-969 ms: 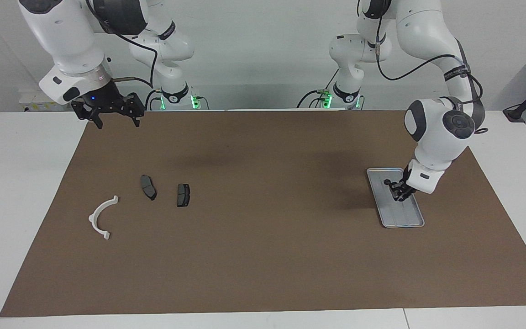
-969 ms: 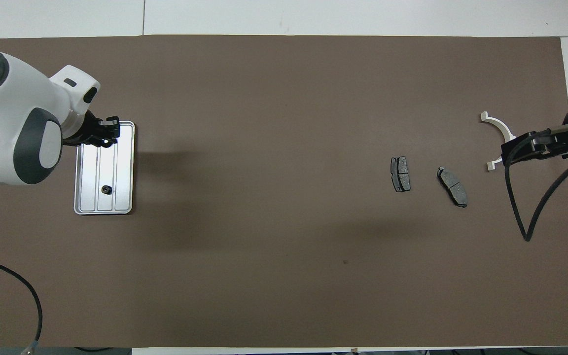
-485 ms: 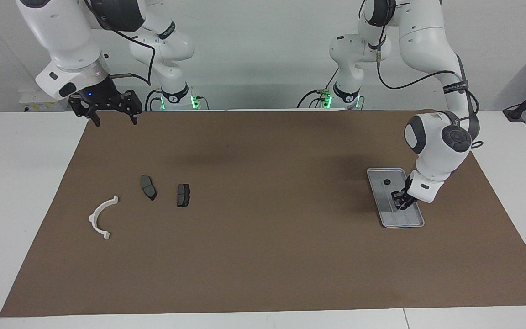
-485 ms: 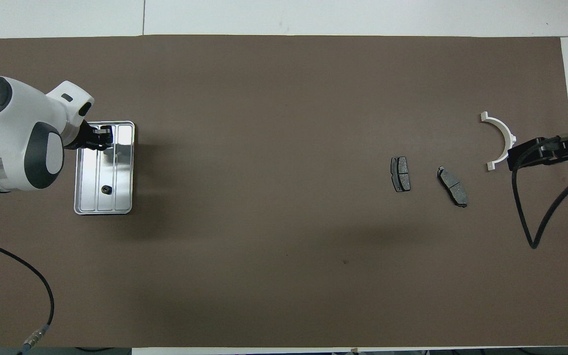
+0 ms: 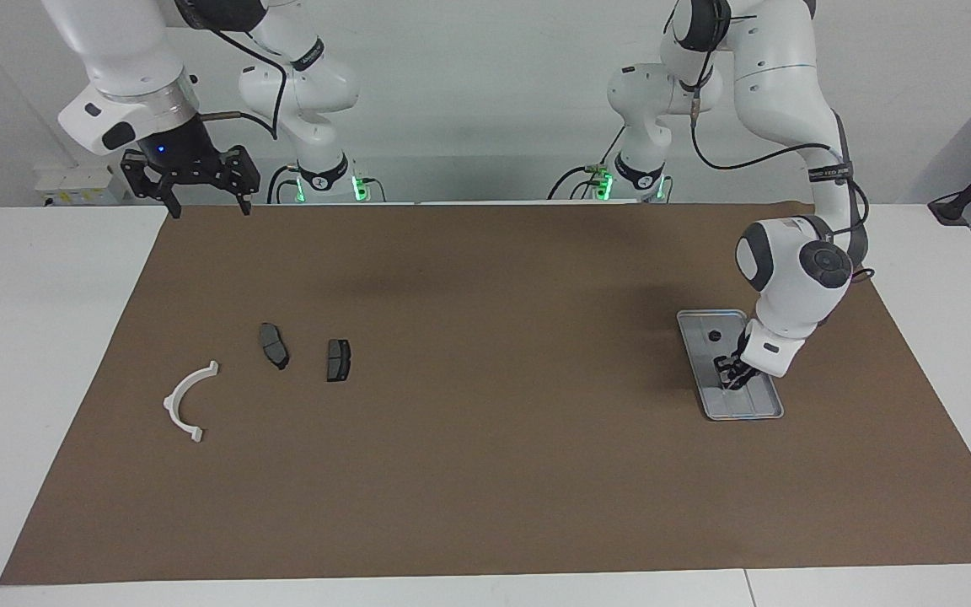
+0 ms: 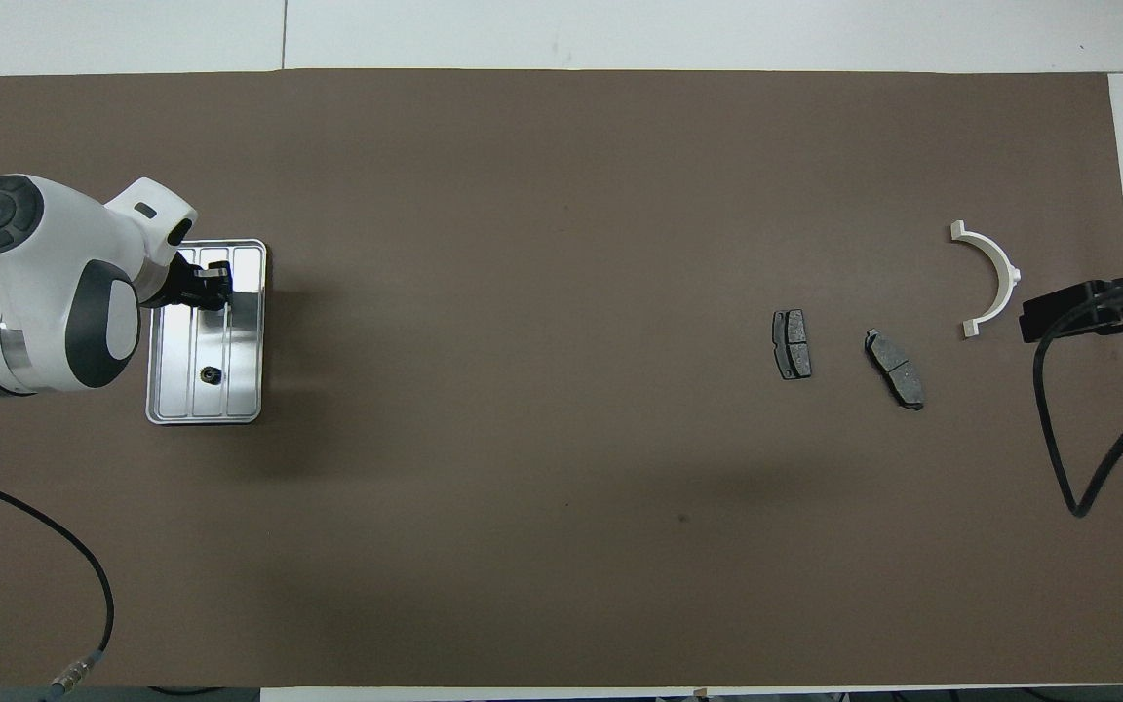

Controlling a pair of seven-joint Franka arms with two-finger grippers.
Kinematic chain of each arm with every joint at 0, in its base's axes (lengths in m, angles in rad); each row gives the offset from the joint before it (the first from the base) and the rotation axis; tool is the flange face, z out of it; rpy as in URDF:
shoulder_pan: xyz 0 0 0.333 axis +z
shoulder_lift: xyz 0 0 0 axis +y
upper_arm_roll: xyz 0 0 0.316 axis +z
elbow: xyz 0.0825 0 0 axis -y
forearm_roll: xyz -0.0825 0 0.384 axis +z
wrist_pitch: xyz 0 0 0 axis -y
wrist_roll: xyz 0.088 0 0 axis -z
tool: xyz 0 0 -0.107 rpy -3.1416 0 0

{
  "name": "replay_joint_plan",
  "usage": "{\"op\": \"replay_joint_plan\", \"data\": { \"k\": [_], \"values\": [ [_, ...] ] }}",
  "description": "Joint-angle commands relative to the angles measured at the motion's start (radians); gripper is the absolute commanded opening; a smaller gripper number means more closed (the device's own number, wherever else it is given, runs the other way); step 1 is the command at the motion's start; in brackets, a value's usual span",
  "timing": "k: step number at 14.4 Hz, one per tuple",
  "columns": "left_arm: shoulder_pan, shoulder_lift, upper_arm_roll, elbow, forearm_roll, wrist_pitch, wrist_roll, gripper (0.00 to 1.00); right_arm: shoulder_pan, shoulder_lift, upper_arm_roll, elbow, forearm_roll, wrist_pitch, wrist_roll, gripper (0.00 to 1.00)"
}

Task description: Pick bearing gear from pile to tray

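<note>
The silver tray lies on the brown mat toward the left arm's end; it also shows in the overhead view. One small black gear lies on its floor, also seen from overhead. My left gripper is down inside the tray, farther from the robots than that gear. What it holds is hidden. The pile is a white half-ring bracket and two dark pads. My right gripper is open, high over the mat's edge by its base.
The brown mat covers most of the white table. In the overhead view the bracket and the pads lie toward the right arm's end, with the right gripper and its cable beside the bracket.
My left gripper has come down into the tray. My right gripper has risen and drawn back toward its base, away from the bracket.
</note>
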Motion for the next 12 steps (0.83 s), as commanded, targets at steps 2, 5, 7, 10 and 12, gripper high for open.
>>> {"op": "replay_joint_plan", "data": {
  "k": [2, 5, 7, 10, 12],
  "values": [
    [0.007, -0.066, -0.011, 0.013, -0.002, -0.089, 0.011, 1.0, -0.007, -0.034, 0.003, -0.064, 0.021, 0.026, 0.008, 1.0],
    [0.019, -0.211, -0.009, 0.019, -0.002, -0.243, 0.014, 1.0, -0.007, -0.034, 0.003, -0.07, 0.023, 0.031, 0.01, 1.0],
    [0.019, -0.281, -0.009, 0.073, -0.002, -0.403, 0.017, 1.0, -0.013, -0.034, 0.003, -0.069, 0.026, 0.022, 0.01, 1.0],
    [0.006, -0.324, -0.014, 0.173, -0.003, -0.586, 0.017, 1.0, -0.015, -0.031, 0.005, -0.06, 0.03, 0.017, 0.012, 1.0],
    [0.007, -0.383, -0.017, 0.162, -0.009, -0.621, 0.017, 1.0, -0.009, -0.029, 0.005, -0.057, 0.044, 0.018, 0.054, 1.0]
  ]
}}
